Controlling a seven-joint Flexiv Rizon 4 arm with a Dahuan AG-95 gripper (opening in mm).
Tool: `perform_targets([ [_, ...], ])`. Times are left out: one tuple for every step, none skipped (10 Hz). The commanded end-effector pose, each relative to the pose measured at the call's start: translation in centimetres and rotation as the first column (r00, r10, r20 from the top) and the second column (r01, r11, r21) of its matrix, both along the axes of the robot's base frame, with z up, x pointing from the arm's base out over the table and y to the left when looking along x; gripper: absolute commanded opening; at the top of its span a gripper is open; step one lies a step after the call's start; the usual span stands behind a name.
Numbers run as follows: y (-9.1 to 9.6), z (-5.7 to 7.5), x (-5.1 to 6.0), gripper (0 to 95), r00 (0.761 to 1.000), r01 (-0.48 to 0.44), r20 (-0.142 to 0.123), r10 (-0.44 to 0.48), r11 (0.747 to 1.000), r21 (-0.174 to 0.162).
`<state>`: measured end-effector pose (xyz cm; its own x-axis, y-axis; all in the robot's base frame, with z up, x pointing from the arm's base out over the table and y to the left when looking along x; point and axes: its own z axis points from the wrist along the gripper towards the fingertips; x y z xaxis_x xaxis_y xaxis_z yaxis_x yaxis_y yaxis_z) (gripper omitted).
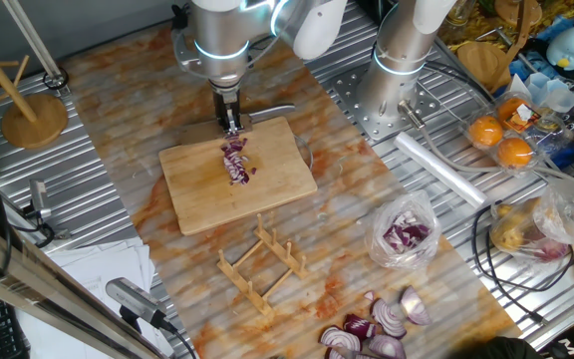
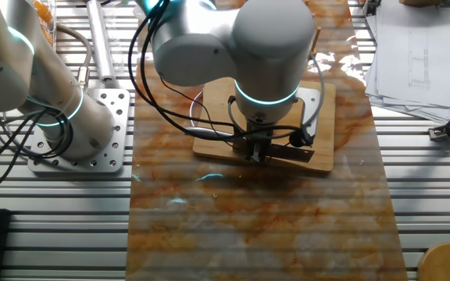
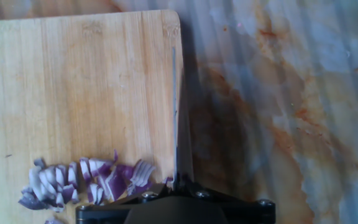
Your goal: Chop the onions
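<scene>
Where the pale bamboo cutting board lies, we list a heap of chopped purple-white onions; end effector pinching a thin steel knife.

Beneath the gripper, the pale rectangular bamboo cutting board looked matt and grained; the thin metal knife blade gleamed.

Ribbed metal table, marbled orange-white mat, even light

Two fixed views look down from opposite sides, sharing the cutting board; hand view looks closely past the jaws.
</scene>
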<state>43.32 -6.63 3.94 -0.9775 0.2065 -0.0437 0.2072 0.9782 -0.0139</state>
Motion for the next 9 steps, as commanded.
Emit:
perform_targets([
  [0.7,-0.6,0.4,0.0,1.000,0.005,0.001,-0.005,1.000,0.010],
  [0.9,-0.4,0.6,0.0,1.000,0.005,0.009,-0.005,1.000,0.009],
  [1.0,-0.3,0.6,0.0,1.000,-0.003,0.008,0.003,1.000,-0.018],
  [1.2,0.0,0.6,0.0,1.000,-0.001,0.015,0.001,1.000,-0.003],
  [1.3,0.2,0.6,0.0,1.000,0.011,0.019,-0.011,1.000,0.005],
  [1.6,0.9,1.1,0.0,1.000,0.024,0.015,-0.024,1.000,0.019],
  [1.9,1.1,1.4,0.0,0.999,0.031,0.022,-0.032,0.999,0.025],
  [2.3,1.2,1.6,0.0,0.999,0.039,0.025,-0.040,0.999,0.026],
  [2.6,1.5,1.7,0.0,0.999,0.040,0.030,-0.040,0.999,0.026],
])
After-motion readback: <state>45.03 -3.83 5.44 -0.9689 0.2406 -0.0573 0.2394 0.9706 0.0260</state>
